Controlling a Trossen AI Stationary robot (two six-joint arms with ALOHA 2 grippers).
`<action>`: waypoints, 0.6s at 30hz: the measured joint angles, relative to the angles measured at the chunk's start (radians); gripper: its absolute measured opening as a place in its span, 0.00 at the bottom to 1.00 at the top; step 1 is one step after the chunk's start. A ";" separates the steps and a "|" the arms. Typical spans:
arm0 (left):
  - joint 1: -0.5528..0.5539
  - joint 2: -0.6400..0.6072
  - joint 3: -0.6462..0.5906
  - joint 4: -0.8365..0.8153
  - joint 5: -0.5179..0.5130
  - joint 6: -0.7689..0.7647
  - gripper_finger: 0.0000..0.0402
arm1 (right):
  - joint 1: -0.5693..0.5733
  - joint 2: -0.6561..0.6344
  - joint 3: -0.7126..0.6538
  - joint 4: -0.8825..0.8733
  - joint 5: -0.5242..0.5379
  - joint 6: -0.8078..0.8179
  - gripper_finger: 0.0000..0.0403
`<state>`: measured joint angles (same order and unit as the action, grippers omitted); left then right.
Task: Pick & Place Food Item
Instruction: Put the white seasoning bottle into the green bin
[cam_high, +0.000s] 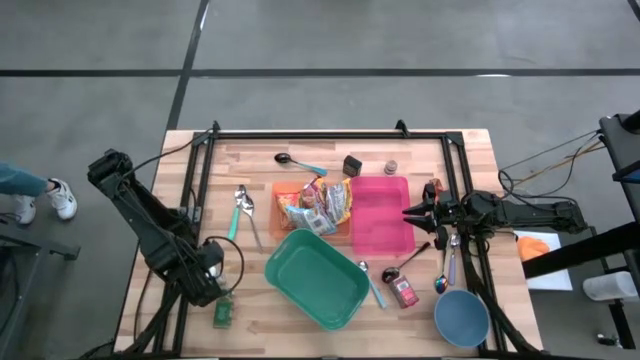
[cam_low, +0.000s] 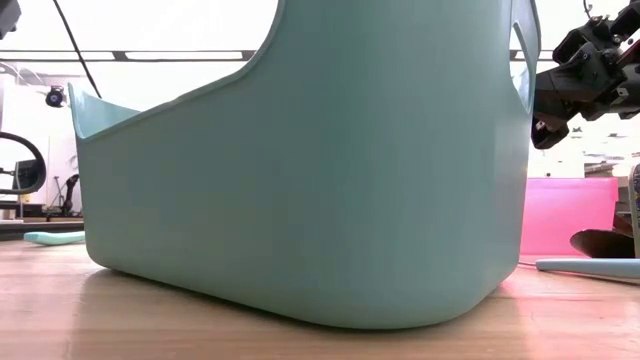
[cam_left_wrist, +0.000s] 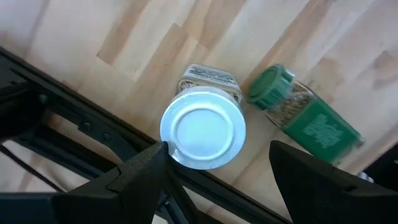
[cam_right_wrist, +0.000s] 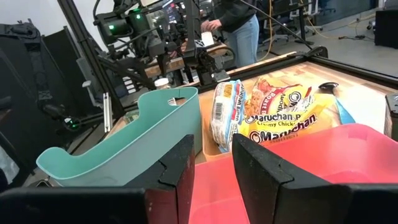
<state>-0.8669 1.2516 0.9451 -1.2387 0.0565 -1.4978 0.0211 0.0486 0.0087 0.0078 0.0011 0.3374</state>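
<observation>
A small jar with a white lid (cam_left_wrist: 202, 127) stands upright on the wooden table near its front left corner. A green-lidded spice jar (cam_left_wrist: 305, 112) lies on its side beside it, also seen in the high view (cam_high: 222, 312). My left gripper (cam_left_wrist: 217, 148) (cam_high: 207, 268) points straight down over the white-lidded jar. It is open, with one finger on each side of the lid. My right gripper (cam_right_wrist: 214, 168) (cam_high: 415, 212) waits level at the pink bin's right edge, slightly open and holding nothing. Ramen packets (cam_high: 322, 205) lie in an orange tray.
A teal bin (cam_high: 315, 278) sits at centre front and a pink bin (cam_high: 380, 212) behind it to the right. Spoons (cam_high: 243, 205), a red-lidded jar (cam_high: 403, 290) and a blue bowl (cam_high: 461, 318) lie about. The black frame rail (cam_left_wrist: 74, 124) runs close beside the white-lidded jar.
</observation>
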 joint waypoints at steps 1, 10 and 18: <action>0.000 -0.003 0.000 0.005 0.002 0.000 0.71 | 0.000 0.000 0.000 0.000 0.000 0.000 0.27; 0.000 -0.037 0.003 0.003 0.005 0.012 0.71 | 0.000 0.000 0.000 0.000 0.000 0.000 0.27; 0.000 -0.050 -0.002 -0.010 -0.041 0.056 0.71 | 0.000 0.000 0.000 0.000 0.000 0.000 0.27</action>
<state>-0.8669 1.2015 0.9434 -1.2483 0.0158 -1.4417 0.0211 0.0486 0.0089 0.0075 0.0012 0.3374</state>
